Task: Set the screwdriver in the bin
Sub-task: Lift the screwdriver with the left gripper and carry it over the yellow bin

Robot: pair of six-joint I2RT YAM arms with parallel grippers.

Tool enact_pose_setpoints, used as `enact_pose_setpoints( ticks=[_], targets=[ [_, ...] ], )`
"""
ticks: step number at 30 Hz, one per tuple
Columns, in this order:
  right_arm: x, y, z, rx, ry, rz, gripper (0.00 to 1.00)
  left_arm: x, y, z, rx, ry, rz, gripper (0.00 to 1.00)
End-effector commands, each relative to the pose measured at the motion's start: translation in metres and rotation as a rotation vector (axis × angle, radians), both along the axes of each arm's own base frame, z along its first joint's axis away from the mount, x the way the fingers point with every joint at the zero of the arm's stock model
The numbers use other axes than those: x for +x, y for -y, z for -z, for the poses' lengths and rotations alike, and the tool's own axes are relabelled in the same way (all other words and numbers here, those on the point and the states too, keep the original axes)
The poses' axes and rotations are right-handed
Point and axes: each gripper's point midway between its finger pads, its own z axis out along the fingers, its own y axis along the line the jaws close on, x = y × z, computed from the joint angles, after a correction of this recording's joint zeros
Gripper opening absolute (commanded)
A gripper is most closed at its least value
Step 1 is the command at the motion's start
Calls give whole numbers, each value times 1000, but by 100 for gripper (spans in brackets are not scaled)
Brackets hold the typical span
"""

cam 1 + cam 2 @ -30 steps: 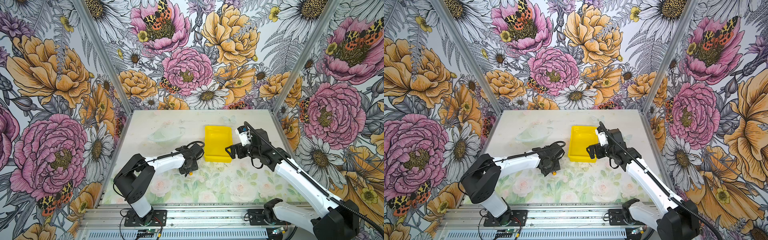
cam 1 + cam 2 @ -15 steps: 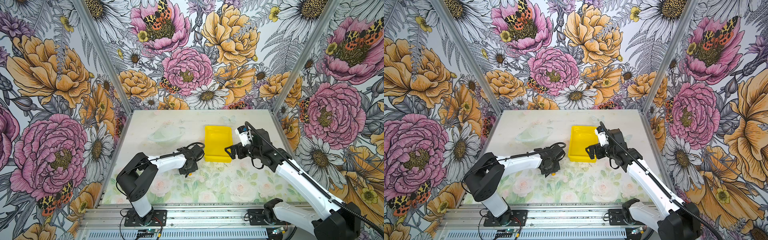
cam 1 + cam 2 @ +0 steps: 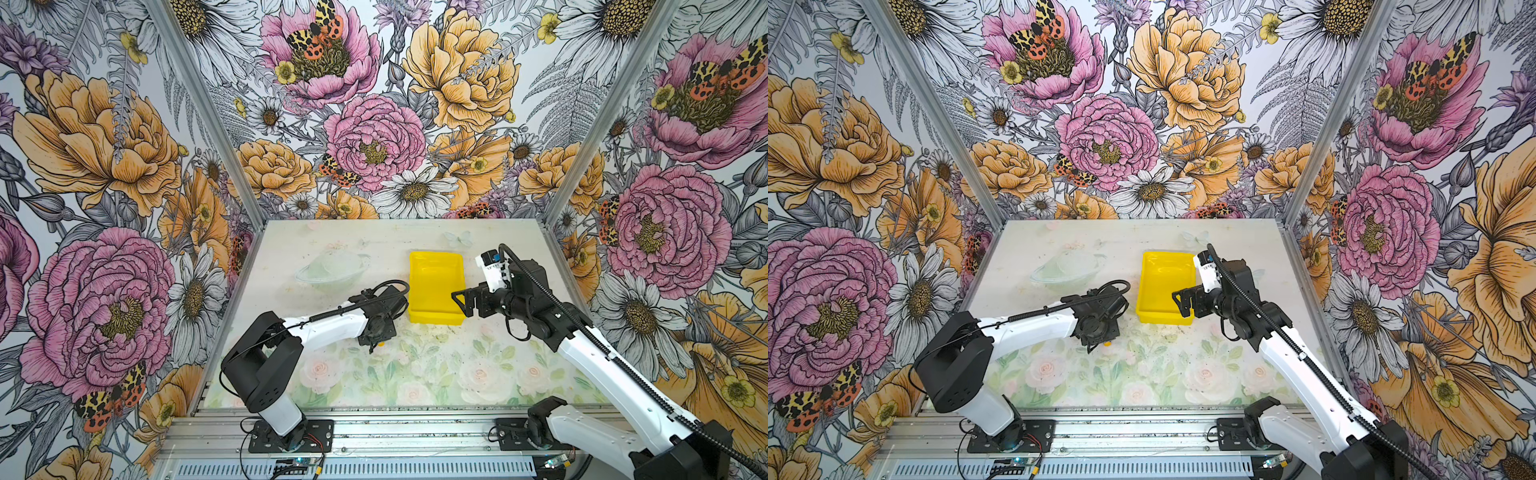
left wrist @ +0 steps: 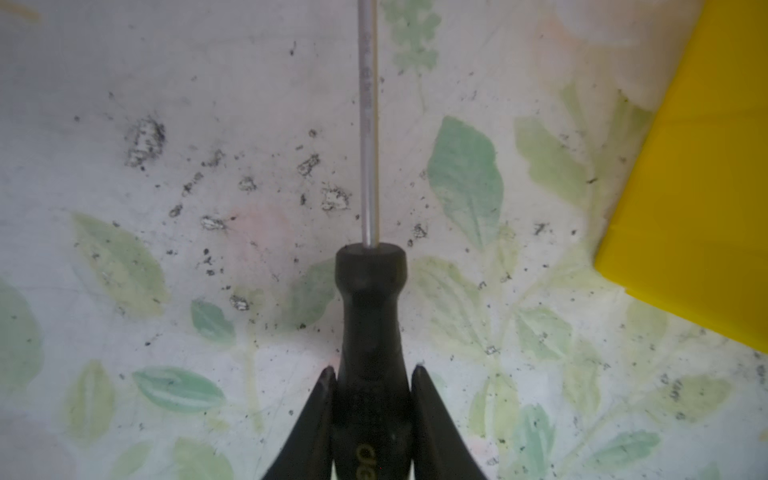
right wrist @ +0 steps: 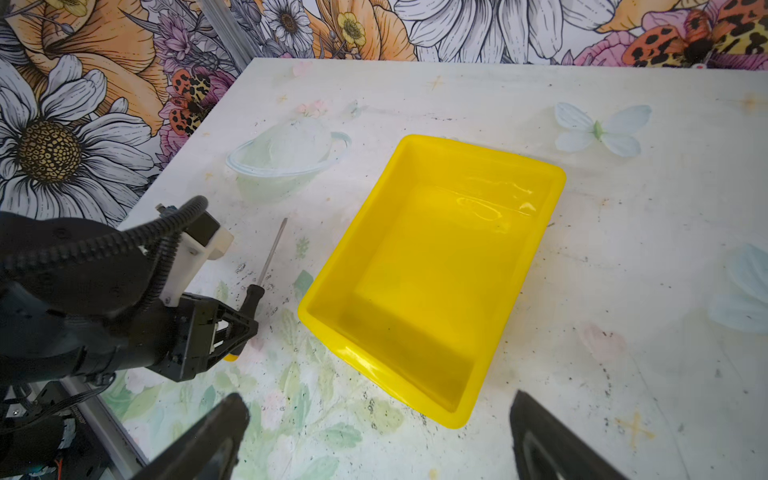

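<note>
**Newly closed left gripper on screwdriver**

Jaws wider a second ago are pressed on its black handle, just left of the yellow bin. Wide jaws are shown by the right gripper. Thin steel shaft, orange cap.

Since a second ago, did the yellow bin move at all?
No. The bin has its far right corner just as close to the printed butterfly as before, in both top views.

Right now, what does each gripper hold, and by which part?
Left gripper: slim black-handled metal screwdriver, by its handle. Right gripper: open, holding nothing.
</note>
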Motion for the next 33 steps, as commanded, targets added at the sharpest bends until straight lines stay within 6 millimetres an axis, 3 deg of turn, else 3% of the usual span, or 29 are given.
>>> enact_pose_setpoints(
  ticks=[1,6,11,16,22,26,33],
  targets=[
    [5,4,6,25,-30,51,100,23,12,-41,-41,120,39,5],
    [4,1,-3,42,2,31,99,43,27,-75,-91,192,66,4],
    [4,4,3,37,-11,42,99,63,53,-107,-133,257,117,4],
    [2,5,5,43,-22,52,100,77,82,-123,-175,277,172,4],
    [4,12,9,39,-31,84,100,92,120,-126,-183,292,257,4],
    [5,16,11,44,-38,100,99,99,143,-111,-173,273,294,4],
    [2,22,21,33,-58,121,99,110,165,-94,-189,242,306,3]
  ],
)
